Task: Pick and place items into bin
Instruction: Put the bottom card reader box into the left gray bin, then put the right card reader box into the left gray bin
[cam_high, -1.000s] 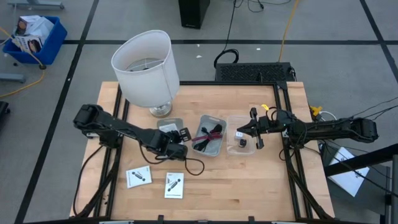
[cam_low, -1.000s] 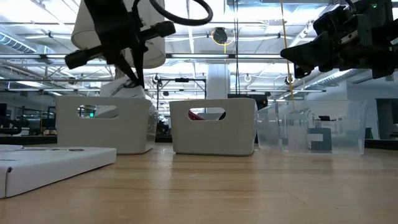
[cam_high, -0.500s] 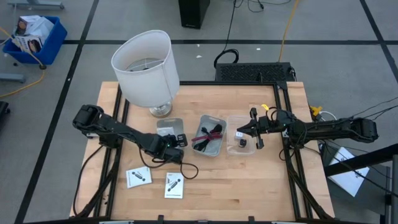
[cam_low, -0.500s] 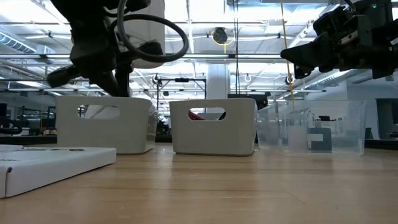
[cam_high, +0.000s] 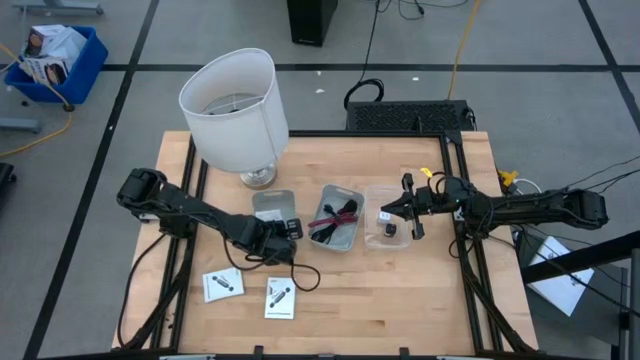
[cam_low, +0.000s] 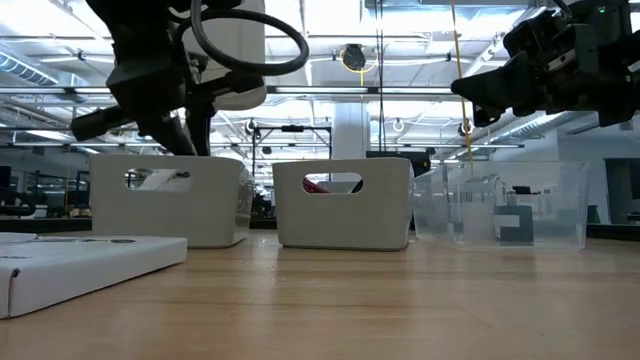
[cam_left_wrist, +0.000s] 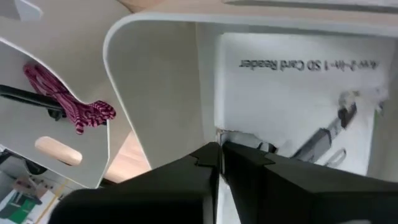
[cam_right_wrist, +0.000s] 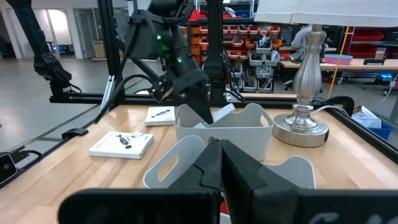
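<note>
My left gripper (cam_high: 288, 227) is over the near right corner of the left white bin (cam_high: 271, 206), starting to open around a white packet (cam_left_wrist: 292, 93) printed "SD Card Reader". Two more white packets (cam_high: 223, 284) (cam_high: 280, 297) lie flat on the table near its front edge. The middle white bin (cam_high: 336, 217) holds black and magenta coiled cables (cam_left_wrist: 68, 102). The clear bin (cam_high: 388, 228) holds a tiny black cube and a white tag. My right gripper (cam_high: 406, 210) hangs shut above the clear bin and holds nothing. My left gripper has the white packet by its edge (cam_left_wrist: 219, 132) between the two fingers, slanting down into the left bin from the near right side. The packet stands tilted, its upper end (cam_right_wrist: 224, 112) showing above the bin's rim and the remainder down inside the bin.
A large white lampshade (cam_high: 235, 100) on a metal base (cam_high: 258, 178) stands right behind the left bin. The three bins sit in a row across the table's middle. Bare wood lies along the front right of the table. A loose black cable loops beside my left wrist (cam_high: 305, 275).
My left gripper has moved a little toward the table's left and near edge and has come down over the left bin, now starting to open around the packet. The cable loop at its wrist has swung along with it.
</note>
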